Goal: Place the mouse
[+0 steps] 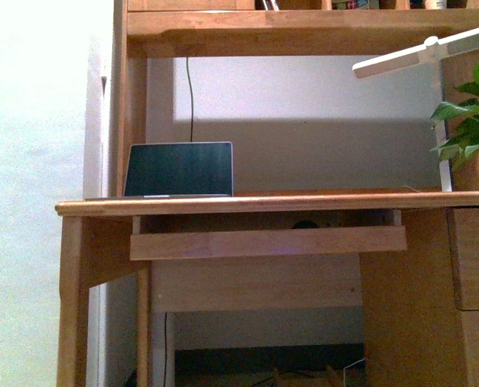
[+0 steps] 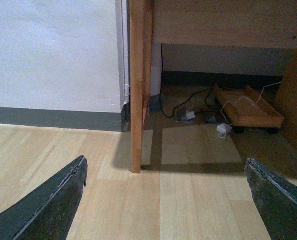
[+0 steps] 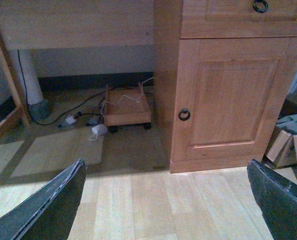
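A wooden desk [image 1: 247, 203] carries a laptop [image 1: 179, 169]. On its tray [image 1: 268, 242], only the mouse [image 1: 306, 225] top shows, dark and domed. Left gripper [image 2: 164, 165] and right gripper [image 3: 165, 165] gape wide, empty.

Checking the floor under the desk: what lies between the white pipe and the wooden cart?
In the right wrist view, black cables and small white plugs lie between pipe and cart.

The front view is bright but soft and bluish; the side wall [image 1: 38, 161] left of the worktop [image 1: 264, 203] is nearly washed out. Above the worktop, a straight-edged shadow crosses the back wall [image 1: 320, 153]. Below the worktop, light patches lie on the floor [image 2: 188, 145]; both wrist views are grainy.
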Controlling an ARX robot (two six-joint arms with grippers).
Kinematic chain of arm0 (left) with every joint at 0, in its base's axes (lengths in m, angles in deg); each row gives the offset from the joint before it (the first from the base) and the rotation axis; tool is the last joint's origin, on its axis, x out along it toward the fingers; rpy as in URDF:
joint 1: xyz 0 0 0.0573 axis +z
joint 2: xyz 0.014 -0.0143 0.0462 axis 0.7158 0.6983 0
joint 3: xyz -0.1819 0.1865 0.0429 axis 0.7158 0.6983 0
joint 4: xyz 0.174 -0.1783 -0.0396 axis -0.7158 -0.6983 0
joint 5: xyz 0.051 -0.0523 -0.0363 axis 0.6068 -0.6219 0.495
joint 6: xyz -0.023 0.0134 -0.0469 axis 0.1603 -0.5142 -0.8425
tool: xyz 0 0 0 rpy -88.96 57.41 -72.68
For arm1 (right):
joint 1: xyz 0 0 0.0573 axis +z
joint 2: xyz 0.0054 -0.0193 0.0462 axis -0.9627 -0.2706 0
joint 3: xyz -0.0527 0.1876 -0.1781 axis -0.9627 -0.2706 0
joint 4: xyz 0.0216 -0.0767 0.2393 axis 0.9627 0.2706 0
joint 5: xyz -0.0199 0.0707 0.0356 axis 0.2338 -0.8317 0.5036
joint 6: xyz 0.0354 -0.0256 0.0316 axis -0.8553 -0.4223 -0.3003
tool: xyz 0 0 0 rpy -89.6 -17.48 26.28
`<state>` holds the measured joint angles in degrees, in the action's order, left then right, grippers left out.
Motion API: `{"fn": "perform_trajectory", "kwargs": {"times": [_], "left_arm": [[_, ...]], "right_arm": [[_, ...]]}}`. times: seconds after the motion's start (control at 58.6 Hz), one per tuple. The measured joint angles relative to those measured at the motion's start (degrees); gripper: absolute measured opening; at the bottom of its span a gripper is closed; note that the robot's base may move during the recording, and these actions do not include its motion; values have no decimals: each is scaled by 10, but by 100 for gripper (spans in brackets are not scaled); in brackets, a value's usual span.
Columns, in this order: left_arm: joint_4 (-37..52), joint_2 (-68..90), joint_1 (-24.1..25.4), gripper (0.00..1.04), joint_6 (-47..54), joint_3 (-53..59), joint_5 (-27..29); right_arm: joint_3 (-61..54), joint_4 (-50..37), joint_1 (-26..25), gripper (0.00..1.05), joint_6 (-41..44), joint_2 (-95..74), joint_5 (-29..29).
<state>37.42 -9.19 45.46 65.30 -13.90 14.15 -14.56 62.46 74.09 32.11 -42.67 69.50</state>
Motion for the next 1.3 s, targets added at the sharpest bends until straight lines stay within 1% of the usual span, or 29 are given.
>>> {"fn": "perform_trajectory", "kwargs": {"times": [1.297], "left_arm": [[0,-1,0,97,0,0,0]], "right_arm": [[0,1,0,97,0,0,0]]}}
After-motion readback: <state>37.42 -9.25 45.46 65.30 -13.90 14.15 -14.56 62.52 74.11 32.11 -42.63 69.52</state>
